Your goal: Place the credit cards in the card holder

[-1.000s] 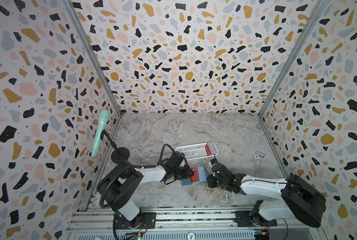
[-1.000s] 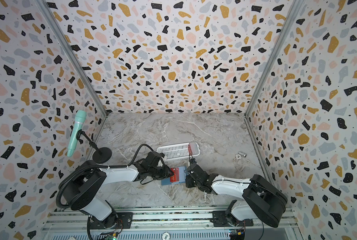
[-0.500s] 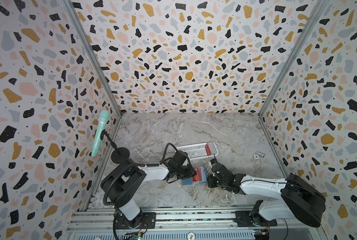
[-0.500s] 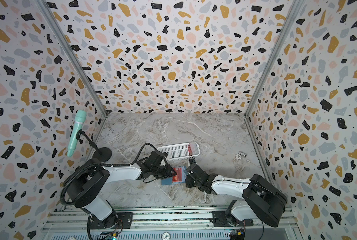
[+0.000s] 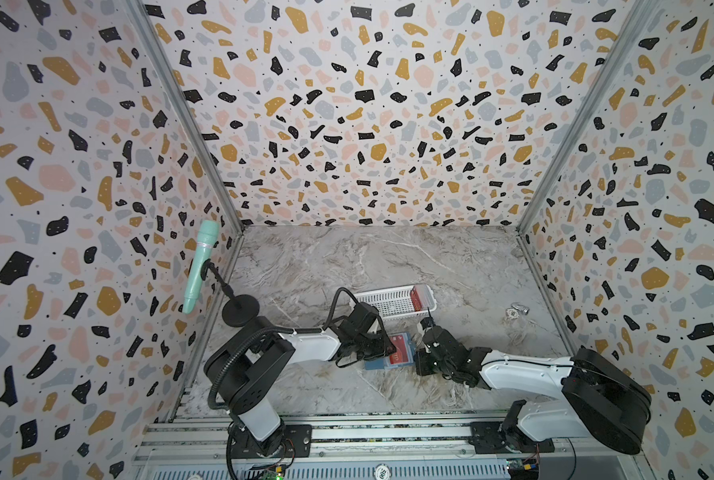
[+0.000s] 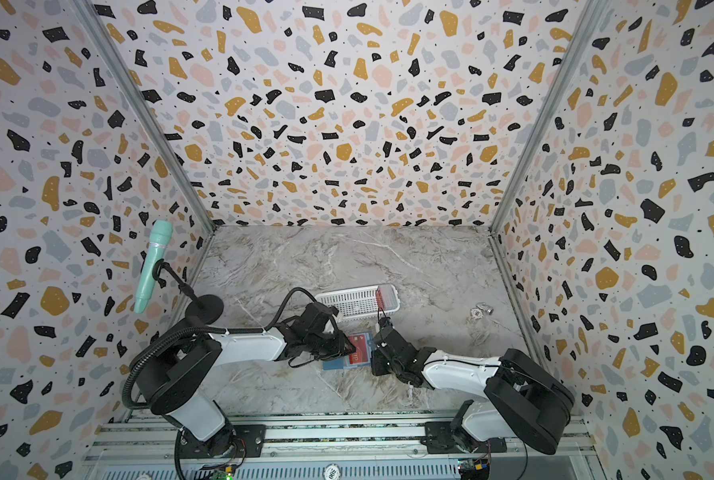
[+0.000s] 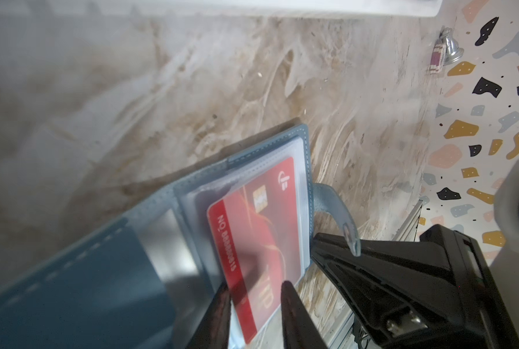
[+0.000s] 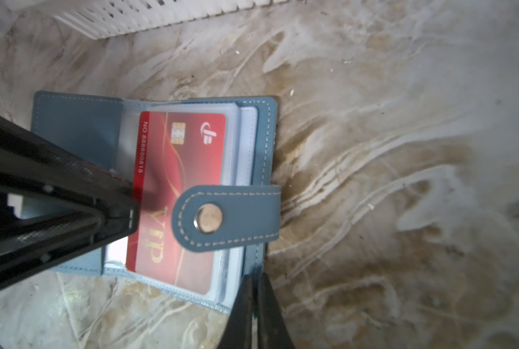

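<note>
- The red card looks largely slid into a clear sleeve of the open card holder, which lies flat on the table between the two arms.
- The left gripper has a finger either side of the card's outer end, jaws partly apart. I can't tell if it truly pinches. It seems placed to feed the card in.
- The right gripper is closed on the holder's opposite edge, I'd say to stop it sliding.
- The snap tab sticks up from the holder's edge, curving away from the card.
- More red cards stand in the white basket just behind.

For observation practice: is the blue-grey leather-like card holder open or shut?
Open: the blue-grey card holder lies spread, snap tab unfastened, clear plastic sleeves showing.
</note>
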Controlling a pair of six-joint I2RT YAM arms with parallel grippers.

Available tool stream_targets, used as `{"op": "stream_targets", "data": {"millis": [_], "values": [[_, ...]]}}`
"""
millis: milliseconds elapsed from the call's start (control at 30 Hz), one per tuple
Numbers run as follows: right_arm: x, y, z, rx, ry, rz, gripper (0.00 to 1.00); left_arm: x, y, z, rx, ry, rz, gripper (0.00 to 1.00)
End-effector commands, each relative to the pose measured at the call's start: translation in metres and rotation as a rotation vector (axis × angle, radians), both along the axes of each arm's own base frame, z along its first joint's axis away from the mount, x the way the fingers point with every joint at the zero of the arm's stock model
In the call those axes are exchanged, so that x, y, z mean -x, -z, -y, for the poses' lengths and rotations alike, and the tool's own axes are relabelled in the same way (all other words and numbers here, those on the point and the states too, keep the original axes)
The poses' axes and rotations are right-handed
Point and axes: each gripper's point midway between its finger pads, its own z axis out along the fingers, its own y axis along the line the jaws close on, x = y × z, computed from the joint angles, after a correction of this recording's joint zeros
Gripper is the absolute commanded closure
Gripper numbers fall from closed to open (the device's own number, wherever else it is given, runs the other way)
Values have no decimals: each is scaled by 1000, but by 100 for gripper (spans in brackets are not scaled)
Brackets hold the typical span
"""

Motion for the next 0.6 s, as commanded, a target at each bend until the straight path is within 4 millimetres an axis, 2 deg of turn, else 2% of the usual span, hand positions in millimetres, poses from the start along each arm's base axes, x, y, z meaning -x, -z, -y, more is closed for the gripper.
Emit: {"op": "stream_targets", "data": {"millis": [0,167,300,567], "values": [[14,16,7,57,-22,-58,92,-1,-9,12,33,21,-1,70],[13,14,7,49,-19,-53,92,0,-5,10,11,27,-4,71],[11,5,7,27,-6,-34,92,-3,-2,1,-61,37,27,77],[8,-15,6,-13,3,3,90,-7,-2,-16,-172,27,62,77]]}}
